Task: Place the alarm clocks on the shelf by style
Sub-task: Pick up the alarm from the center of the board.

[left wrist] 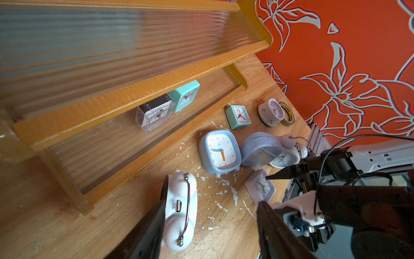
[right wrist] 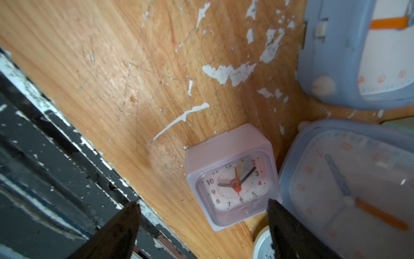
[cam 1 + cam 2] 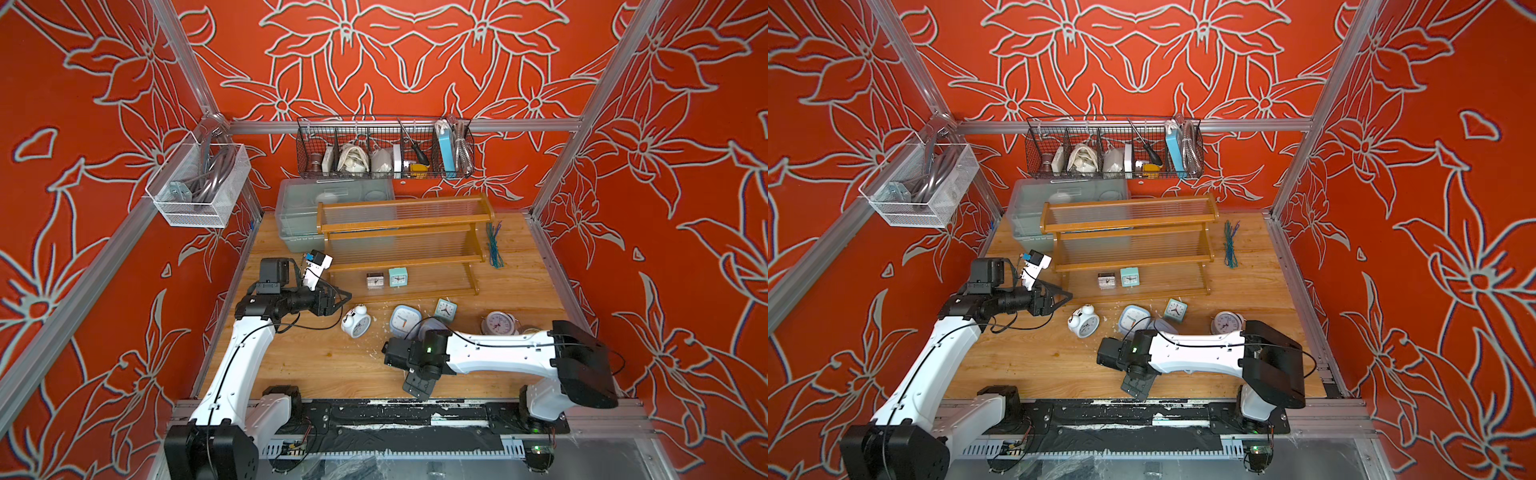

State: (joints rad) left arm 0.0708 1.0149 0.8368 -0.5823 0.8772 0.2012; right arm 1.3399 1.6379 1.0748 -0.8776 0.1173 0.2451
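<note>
The pale square clock point(image 2: 233, 179) lies face-up on the table point(image 3: 332, 365) in front of the shelf point(image 3: 399, 226), beneath the wide-open, empty right gripper point(image 2: 202, 203), so pickup seems in hand, next needing a descent astride it; the left gripper point(image 3: 337, 298), half-spread, grips nothing.

Brown shelf point(image 3: 403, 226), teal clock point(image 3: 398, 277), pale-blue clock point(image 3: 404, 321), red walls point(image 3: 415, 62) with white flowers.

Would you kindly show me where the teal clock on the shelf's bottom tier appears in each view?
Both top views: teal clock, near the picture's middle.
Left wrist: teal clock, under the middle tier.
Right wrist: not in it.
Shared landmark: the clear-cased clock beside it.
</note>
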